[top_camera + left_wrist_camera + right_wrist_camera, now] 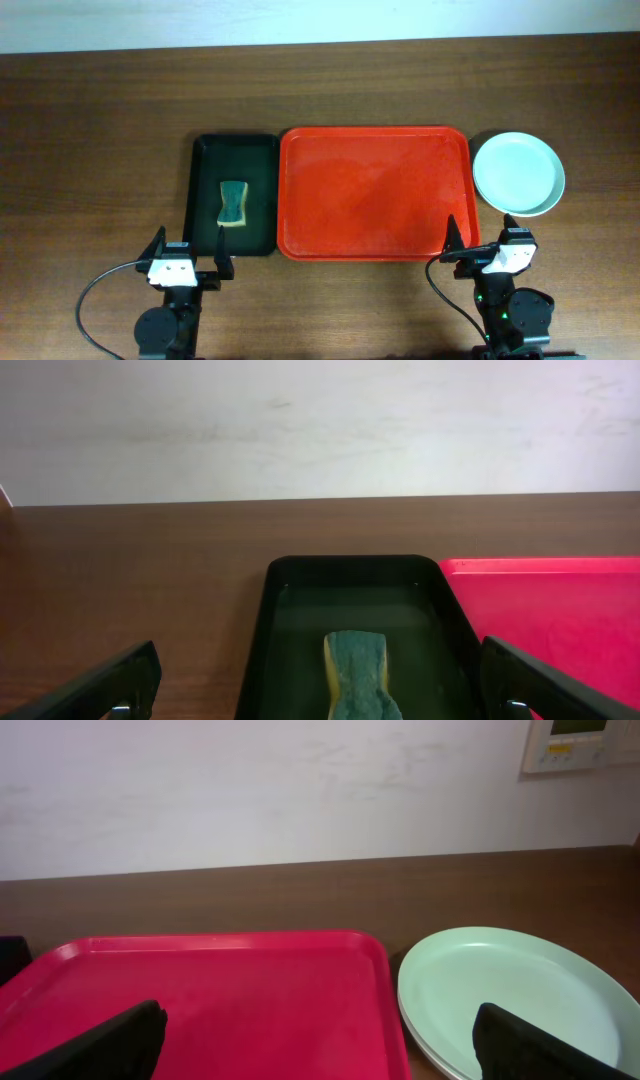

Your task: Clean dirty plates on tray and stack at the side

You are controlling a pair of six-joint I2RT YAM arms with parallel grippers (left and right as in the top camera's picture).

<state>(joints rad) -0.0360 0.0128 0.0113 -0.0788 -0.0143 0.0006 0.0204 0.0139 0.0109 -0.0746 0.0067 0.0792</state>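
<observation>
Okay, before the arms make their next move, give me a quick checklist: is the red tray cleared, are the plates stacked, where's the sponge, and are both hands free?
1. The red tray is free of plates: ok, nothing lies on it.
2. The plates are stacked on the table right of the tray: ok, the right wrist view shows more than one rim.
3. All three are in that stack: cannot tell.
4. The uppermost one is clean: ok, no yellow smears show.
5. The sponge lies in the black tray: ok.
6. The left hand and right hand are open and empty: ok.
</observation>
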